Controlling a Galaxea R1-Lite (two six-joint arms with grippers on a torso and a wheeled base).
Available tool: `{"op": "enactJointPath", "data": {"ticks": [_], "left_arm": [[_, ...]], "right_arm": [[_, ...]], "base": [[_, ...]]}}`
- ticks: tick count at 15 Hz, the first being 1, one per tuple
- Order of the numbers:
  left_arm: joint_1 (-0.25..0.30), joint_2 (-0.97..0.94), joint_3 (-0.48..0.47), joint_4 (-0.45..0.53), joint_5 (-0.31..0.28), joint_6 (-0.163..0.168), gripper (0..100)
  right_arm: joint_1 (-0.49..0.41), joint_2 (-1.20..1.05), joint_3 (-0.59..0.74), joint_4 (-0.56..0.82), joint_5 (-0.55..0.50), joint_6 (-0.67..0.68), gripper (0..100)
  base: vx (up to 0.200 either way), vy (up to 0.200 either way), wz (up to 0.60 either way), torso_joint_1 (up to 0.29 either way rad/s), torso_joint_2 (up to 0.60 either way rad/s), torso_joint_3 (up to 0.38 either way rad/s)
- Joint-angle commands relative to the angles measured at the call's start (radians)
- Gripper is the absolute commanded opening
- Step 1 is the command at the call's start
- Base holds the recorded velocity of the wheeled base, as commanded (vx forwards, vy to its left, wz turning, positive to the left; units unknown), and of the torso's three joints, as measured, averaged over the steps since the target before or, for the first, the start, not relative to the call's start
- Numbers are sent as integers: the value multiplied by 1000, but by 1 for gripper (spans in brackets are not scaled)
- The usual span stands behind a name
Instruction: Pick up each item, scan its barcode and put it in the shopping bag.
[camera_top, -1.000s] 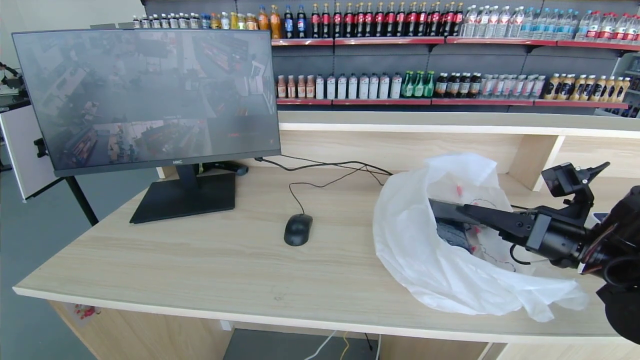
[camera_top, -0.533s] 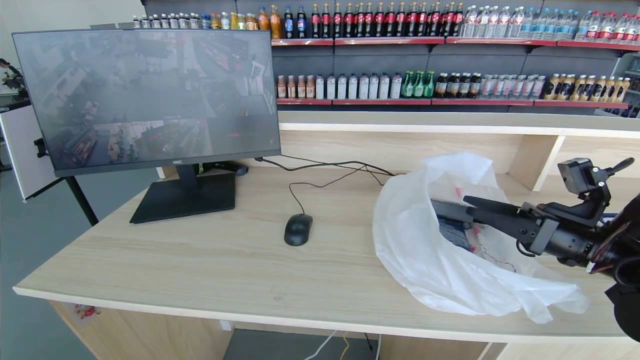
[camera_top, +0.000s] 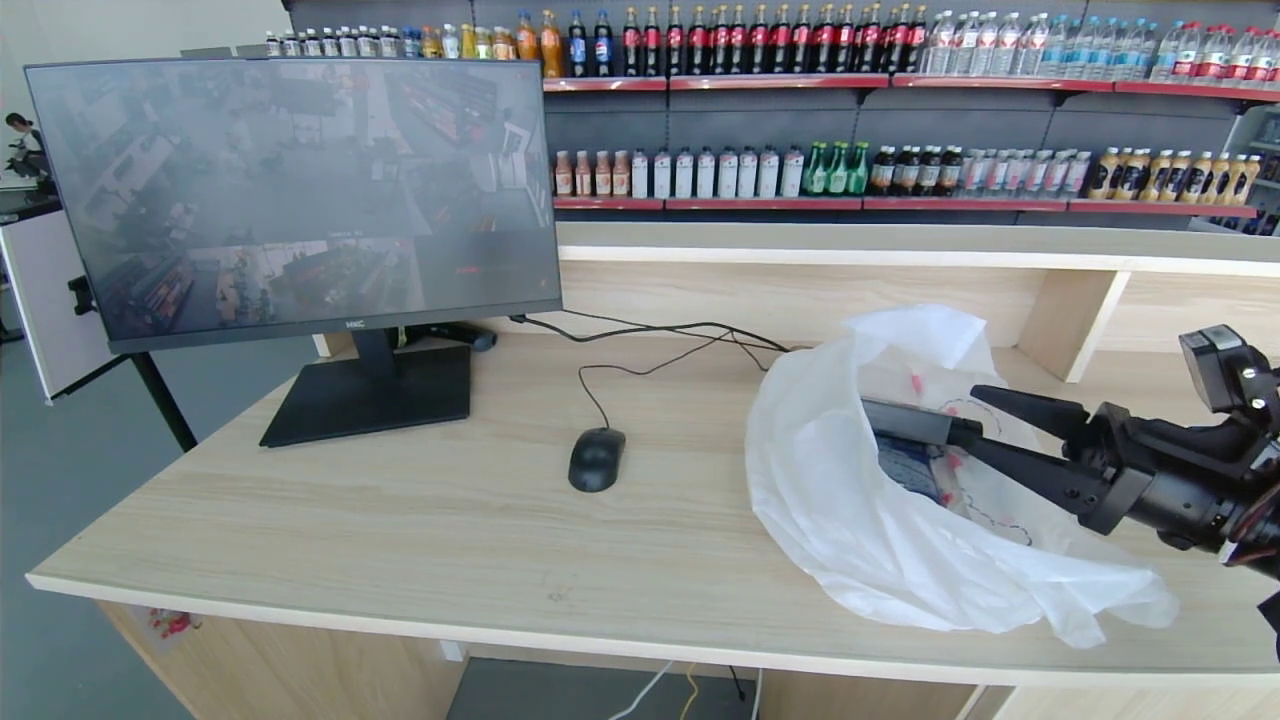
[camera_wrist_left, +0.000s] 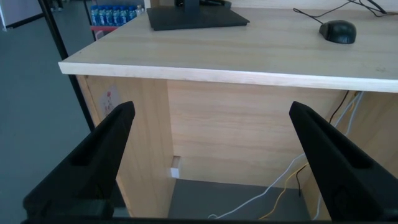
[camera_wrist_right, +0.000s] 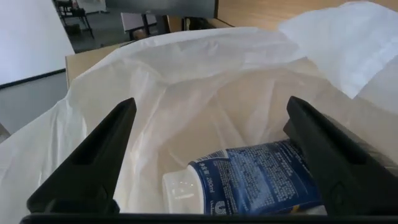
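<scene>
While poised at shopping bag (camera_top: 850, 520) mouth, right tool (camera_top: 965, 415) wide apart, empty — blue tube (camera_wrist_right: 261, 177) inside, left tool (camera_wrist_left: 211, 112) wide apart too, empty, facing tabletop (camera_wrist_left: 249, 62) edge.

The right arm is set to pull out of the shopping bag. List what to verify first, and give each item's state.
1. Right gripper open, holding nothing: ok.
2. Blue-labelled bottle lying inside the shopping bag, apart from the gripper: ok.
3. Bag mouth open toward the gripper, way out unobstructed: ok.
4. Bag plastic free of the gripper's underside: cannot tell.
5. Left gripper open and empty, low in front of the counter: ok.
6. Bottle's barcode scanned: cannot tell.
</scene>
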Motion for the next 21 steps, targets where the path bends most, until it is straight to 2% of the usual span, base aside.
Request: {"op": "enactJointPath", "data": {"ticks": [1, 3, 6, 8, 9, 10, 11, 12, 13, 17, 21], "left_arm": [[0, 0, 0, 0, -1, -8, 100], [0, 0, 0, 0, 0, -20, 100], [0, 0, 0, 0, 0, -22, 100], [0, 0, 0, 0, 0, -23, 100], [0, 0, 0, 0, 0, -23, 100], [0, 0, 0, 0, 0, -23, 100], [0, 0, 0, 0, 0, -23, 100], [0, 0, 0, 0, 0, -23, 100], [0, 0, 0, 0, 0, -23, 100], [0, 0, 0, 0, 0, -25, 100], [0, 0, 0, 0, 0, -25, 100]], "right_arm": [[-13, -80, 70, -1, -67, -12, 100], [-13, -82, 55, -1, -182, -66, 100], [-12, -117, 73, -1, -223, -204, 100], [18, -151, 85, -1, -335, -261, 100], [47, -167, 98, -1, -449, -264, 100], [58, -178, 101, -1, -504, -265, 100], [97, -207, 117, -1, -699, -276, 100], [119, -233, 145, -1, -783, -278, 100], [134, -249, 164, -1, -817, -284, 100], [148, -290, 197, -1, -824, -324, 100], [145, -286, 190, -1, -824, -318, 100]], "base": [[0, 0, 0, 0, 0, 0], [0, 0, 0, 0, 0, 0], [0, 0, 0, 0, 0, 0], [0, 0, 0, 0, 0, 0], [0, 0, 0, 0, 0, 0], [0, 0, 0, 0, 0, 0], [0, 0, 0, 0, 0, 0], [0, 0, 0, 0, 0, 0], [0, 0, 0, 0, 0, 0], [0, 0, 0, 0, 0, 0], [-200, 0, 0, 8, 4, -1]]}}
